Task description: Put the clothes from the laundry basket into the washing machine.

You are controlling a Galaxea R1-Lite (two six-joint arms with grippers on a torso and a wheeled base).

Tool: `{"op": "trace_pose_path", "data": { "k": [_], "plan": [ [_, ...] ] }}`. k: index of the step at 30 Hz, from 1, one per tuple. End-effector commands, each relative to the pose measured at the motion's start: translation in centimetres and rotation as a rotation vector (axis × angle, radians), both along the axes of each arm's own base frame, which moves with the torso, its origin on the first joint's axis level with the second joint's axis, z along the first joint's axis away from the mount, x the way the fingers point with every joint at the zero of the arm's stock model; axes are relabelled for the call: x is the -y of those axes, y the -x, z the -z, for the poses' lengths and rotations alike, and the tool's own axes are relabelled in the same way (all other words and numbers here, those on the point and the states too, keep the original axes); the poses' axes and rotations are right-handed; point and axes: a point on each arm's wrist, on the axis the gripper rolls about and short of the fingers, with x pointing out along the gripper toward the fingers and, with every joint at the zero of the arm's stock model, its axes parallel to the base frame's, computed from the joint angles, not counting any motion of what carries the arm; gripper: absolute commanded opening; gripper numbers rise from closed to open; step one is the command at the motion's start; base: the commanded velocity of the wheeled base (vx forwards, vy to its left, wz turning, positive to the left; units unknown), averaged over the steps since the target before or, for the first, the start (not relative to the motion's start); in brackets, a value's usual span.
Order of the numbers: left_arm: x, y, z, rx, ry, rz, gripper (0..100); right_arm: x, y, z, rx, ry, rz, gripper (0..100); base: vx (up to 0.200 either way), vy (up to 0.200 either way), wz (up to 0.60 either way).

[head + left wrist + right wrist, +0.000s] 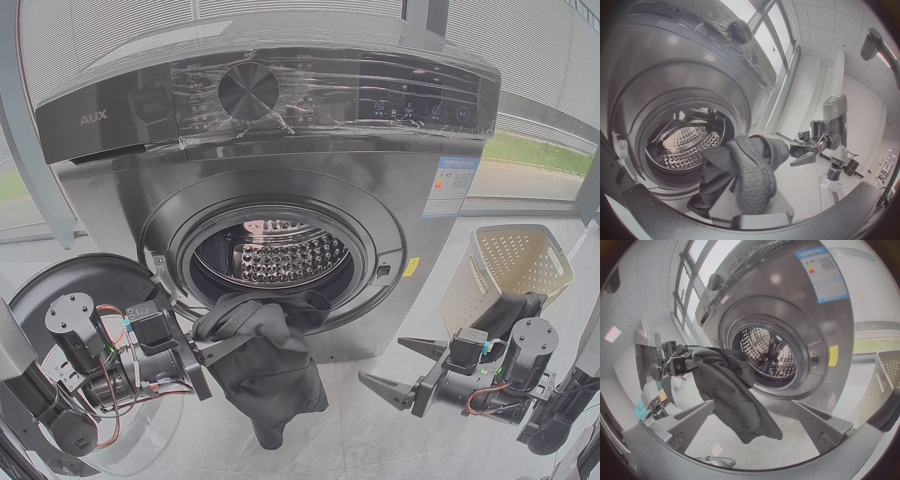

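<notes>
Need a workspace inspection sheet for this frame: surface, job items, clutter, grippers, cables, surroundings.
Surface: grey tiled floor.
Job's things: washing machine, door open; dark garment hangs before the opening's lower rim; laundry basket beside the machine, dark clothes over its rim.
Clutter: nothing seen.
Grippers: left gripper shut on the garment; right gripper open, empty.
Cables: orange wires at both wrists.
Surroundings: windows behind, grass outside.

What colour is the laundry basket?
The laundry basket is beige with small holes, clearest in the head view.
</notes>
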Motion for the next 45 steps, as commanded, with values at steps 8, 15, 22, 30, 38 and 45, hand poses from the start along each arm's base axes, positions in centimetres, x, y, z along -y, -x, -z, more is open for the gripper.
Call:
{"op": "trace_pose_path", "data": {
  "k": [8,15,22,30,38,45],
  "plan": [
    [-0.1,-0.2,-0.2,0.008,0.005,-0.216,0,1.2,-1.7,-1.3,0.095,0.005,0.172,100,0.000,0.000,0.00],
    [0.5,0.4,0.0,-0.013,0.005,-0.283,0,1.2,-1.6,-1.2,0.092,0.008,0.168,100,0.000,0.000,0.00],
    [0.0,0.3,0.5,-0.013,-0.026,-0.327,0,1.3,-2.0,-0.5,0.063,0.020,0.180,100,0.000,0.000,0.00],
    [0.0,0.0,0.7,-0.018,-0.032,-0.347,0,1.0,-1.8,-0.4,0.059,0.023,0.170,100,0.000,0.000,0.00],
    [0.2,-0.3,0.8,-0.025,-0.029,-0.343,0,1.0,-1.9,-0.3,0.056,0.025,0.169,100,0.050,0.000,0.00],
    [0.3,-0.6,1.3,-0.031,-0.047,-0.344,0,1.0,-1.8,-0.3,0.055,0.027,0.171,100,0.029,0.000,0.00]
  ]
}}
